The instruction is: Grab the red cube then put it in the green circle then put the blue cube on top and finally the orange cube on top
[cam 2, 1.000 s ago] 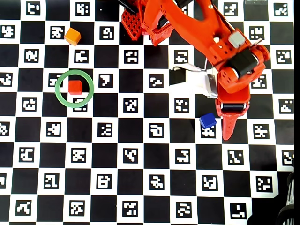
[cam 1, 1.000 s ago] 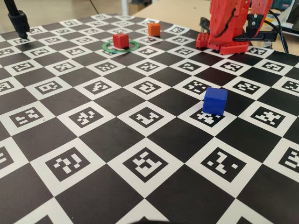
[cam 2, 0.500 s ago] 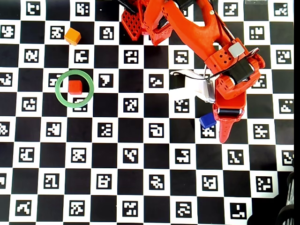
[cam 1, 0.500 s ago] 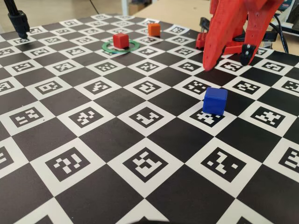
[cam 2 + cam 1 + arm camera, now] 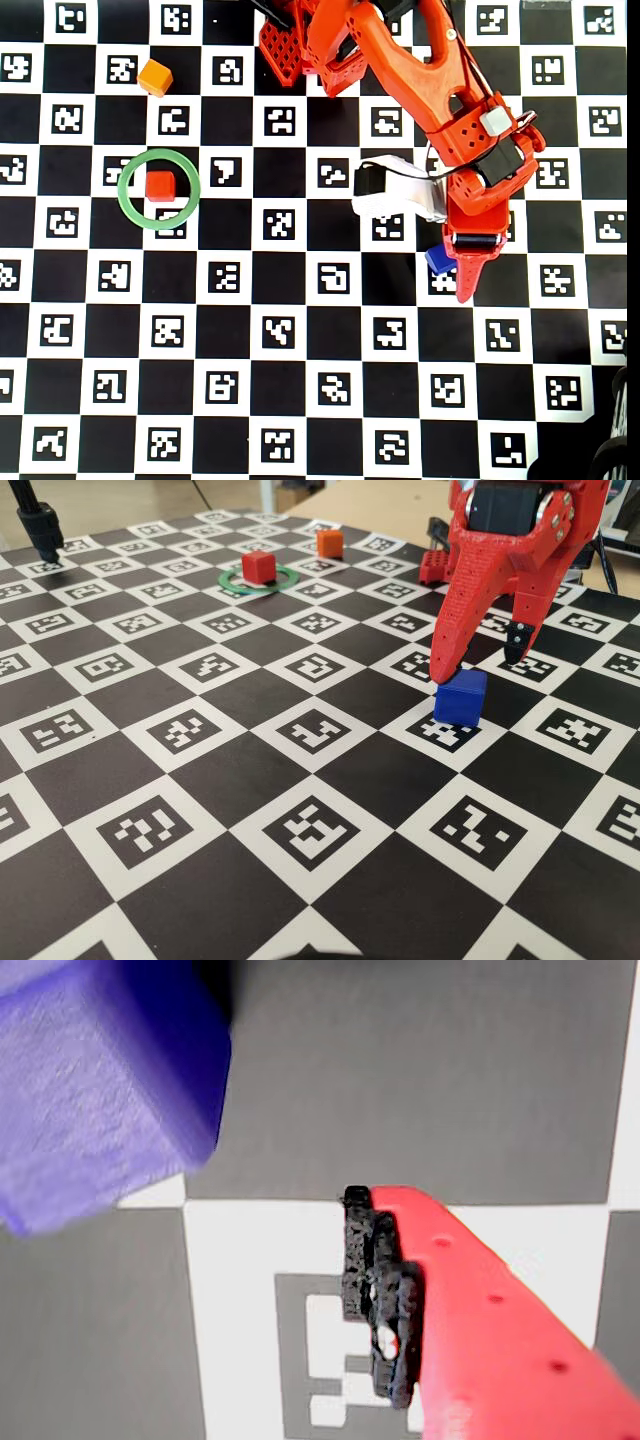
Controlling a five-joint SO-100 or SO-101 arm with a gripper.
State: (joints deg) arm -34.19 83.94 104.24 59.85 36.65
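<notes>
Above the blue cube (image 5: 460, 697), hand (image 5: 478, 665) spread, no readable writing.

We see the red cube (image 5: 259, 566) sitting flat inside the green circle (image 5: 232, 580), a thin ring lying on the checkerboard at the far side in the fixed view; overhead it rests a little above the ring's centre. The orange cube (image 5: 330, 542) stands alone just beyond the ring, apart from it. The blue cube (image 5: 460, 696) sits upright well away from both, on a white marker square, and fills the upper left of the wrist view.
</notes>
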